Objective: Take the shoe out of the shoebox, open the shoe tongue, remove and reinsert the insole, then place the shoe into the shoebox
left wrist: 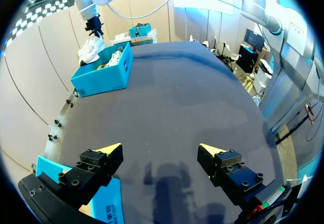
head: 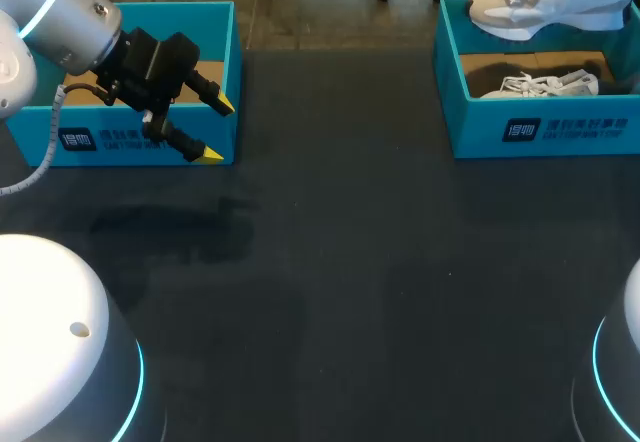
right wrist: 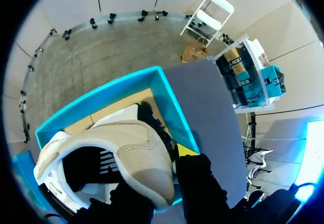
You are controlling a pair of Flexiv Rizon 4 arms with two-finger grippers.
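A beige and white shoe [head: 545,0] hangs above the teal shoebox [head: 540,127] at the far right. In the right wrist view my right gripper [right wrist: 168,159] is shut on that shoe [right wrist: 121,150] at its upper edge; only one yellow fingertip [right wrist: 186,149] shows, the other is hidden behind the shoe. The open box [right wrist: 169,100] lies straight below. A second white laced shoe [head: 541,84] rests inside the box. My left gripper [head: 218,130] hovers open and empty at the near right corner of another teal box [head: 140,147] at the far left.
The left wrist view looks across the dark table [left wrist: 177,107] towards the right shoebox [left wrist: 104,74], with the held shoe [left wrist: 91,49] above it. A corner of the left box [left wrist: 104,203] sits just under my left gripper [left wrist: 161,150].
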